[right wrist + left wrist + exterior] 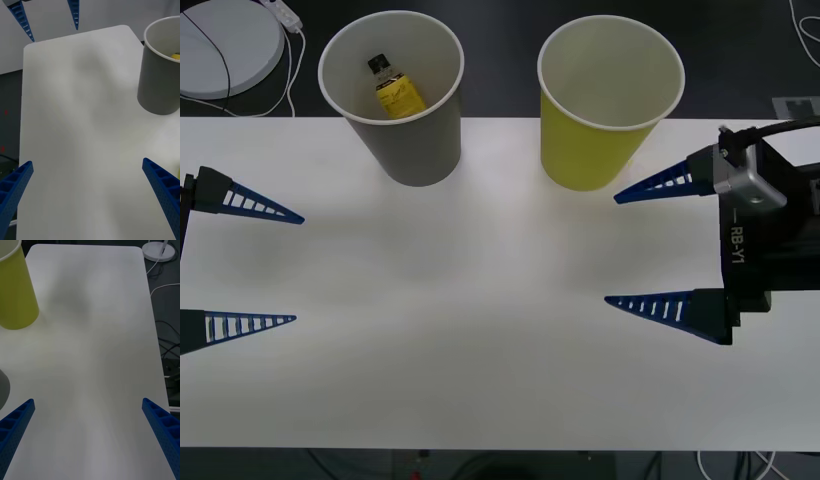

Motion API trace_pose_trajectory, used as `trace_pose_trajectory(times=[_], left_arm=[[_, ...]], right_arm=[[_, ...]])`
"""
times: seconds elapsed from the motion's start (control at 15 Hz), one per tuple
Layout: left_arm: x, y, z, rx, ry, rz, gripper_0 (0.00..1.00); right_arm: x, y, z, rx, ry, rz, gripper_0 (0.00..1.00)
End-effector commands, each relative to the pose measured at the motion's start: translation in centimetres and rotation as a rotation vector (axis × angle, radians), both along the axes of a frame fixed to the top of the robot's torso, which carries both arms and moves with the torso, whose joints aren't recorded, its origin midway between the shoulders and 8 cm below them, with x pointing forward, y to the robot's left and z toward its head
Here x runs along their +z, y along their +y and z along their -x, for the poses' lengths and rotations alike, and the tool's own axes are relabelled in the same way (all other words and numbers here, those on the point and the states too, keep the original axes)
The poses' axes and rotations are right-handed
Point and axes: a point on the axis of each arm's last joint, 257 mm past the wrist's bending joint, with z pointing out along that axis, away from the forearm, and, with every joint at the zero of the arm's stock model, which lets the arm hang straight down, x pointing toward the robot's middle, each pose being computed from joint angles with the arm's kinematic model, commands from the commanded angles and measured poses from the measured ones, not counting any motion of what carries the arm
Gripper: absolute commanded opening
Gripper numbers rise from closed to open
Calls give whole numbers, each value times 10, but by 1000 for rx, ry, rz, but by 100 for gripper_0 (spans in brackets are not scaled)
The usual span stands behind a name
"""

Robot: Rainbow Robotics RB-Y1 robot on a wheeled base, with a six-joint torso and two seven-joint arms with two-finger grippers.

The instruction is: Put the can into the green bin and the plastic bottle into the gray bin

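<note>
While the front view looks inside, plastic bottle (397,92) fills gray bin (420,150).

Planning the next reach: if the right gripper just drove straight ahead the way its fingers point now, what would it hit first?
Probably nothing nearby. The open right gripper points across bare table toward the left gripper; the green bin and gray bin seem off that line, though depth is uncertain.

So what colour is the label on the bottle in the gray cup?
Yellow, on the bottle inside the gray cup; clearest in the front view.
</note>
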Motion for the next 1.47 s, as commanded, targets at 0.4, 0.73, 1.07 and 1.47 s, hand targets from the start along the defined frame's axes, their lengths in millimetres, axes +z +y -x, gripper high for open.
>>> trace_pose_trajectory(times=[0.4,0.73,1.07,1.47], left_arm=[[0,0,0,0,0,0,100],[0,0,0,0,0,0,100],[0,0,0,0,0,0,100],[0,0,0,0,0,0,100]], right_arm=[[-7,-29,15,77,-77,18,100],[-10,-47,28,103,-49,28,100],[-11,-53,30,117,-74,41,100],[-10,-58,31,133,-89,40,100]])
